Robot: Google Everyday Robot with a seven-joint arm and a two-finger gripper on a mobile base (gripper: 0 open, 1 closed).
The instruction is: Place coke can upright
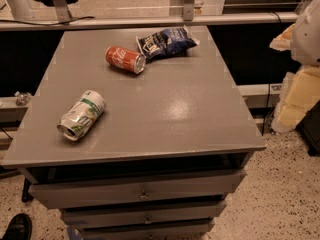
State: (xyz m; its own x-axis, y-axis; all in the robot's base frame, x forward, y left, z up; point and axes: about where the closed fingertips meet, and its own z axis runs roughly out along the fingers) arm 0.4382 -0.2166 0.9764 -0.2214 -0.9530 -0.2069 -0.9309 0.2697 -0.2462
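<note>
Since the small red aluminium coke can (125,59) lies on its side, the task is not yet begun; it rests toward the far end of the flat grey surface (165,114), its long axis running left to right with a slight tilt, silver end turned right; a crumpled dark blue chip bag (165,41) sits just beside that end, perhaps touching. A white-and-green can (81,115) lies toppled well apart, near the left edge. What I take for the gripper (300,91), a pale white-and-cream mass, hangs at the right edge of the view, off the surface; whether it is apart or together I cannot tell. From it the coke can lies leftward and farther away; a grasp across the barrel would suit best.
</note>
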